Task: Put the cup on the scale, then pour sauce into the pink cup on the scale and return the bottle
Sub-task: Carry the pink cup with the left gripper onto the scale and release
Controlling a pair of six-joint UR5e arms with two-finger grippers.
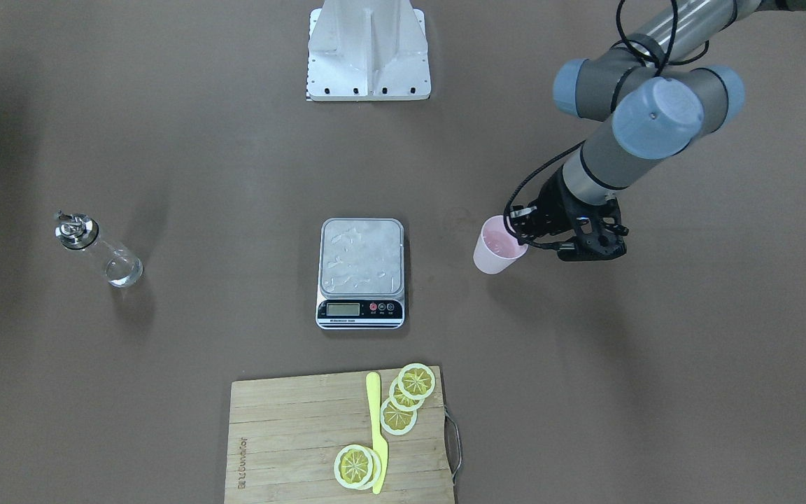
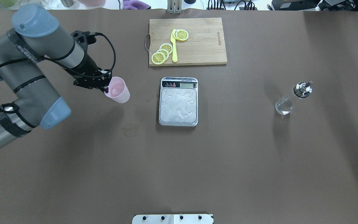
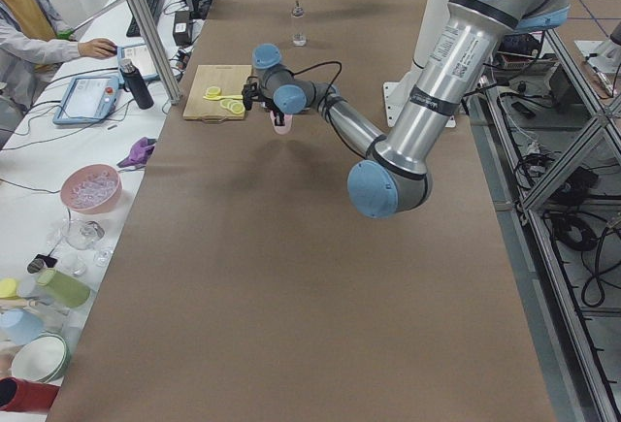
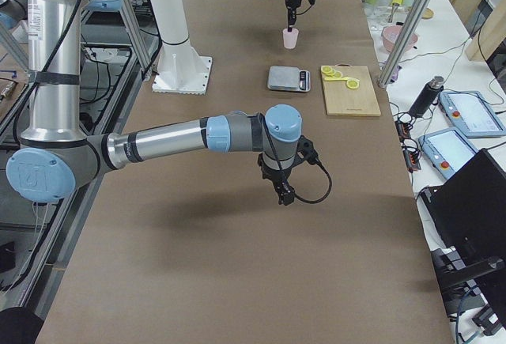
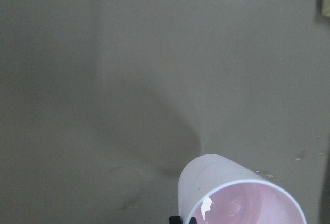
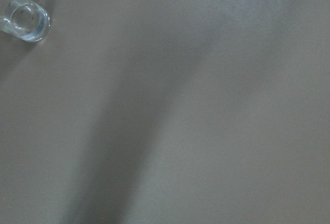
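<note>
Pinching cup (image 1: 492, 260) rim, left pincer (image 1: 518, 234) closed on it, apart from scale (image 1: 361, 266); right pincer (image 4: 285, 197) state unclear.

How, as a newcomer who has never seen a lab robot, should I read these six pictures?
Two robot arms work at a brown table. Two pictures look down from fixed cameras, one behind the robot, one facing it; two look along the table from its ends; two come from cameras on the wrists. The left arm's pincer grips the rim of a pink cup, beside the scale, not on it. A glass bottle stands apart on the scale's other side. A cutting board carries lemon slices and a yellow knife. The right arm's pincer hangs over the table; whether open or shut is unclear.
</note>
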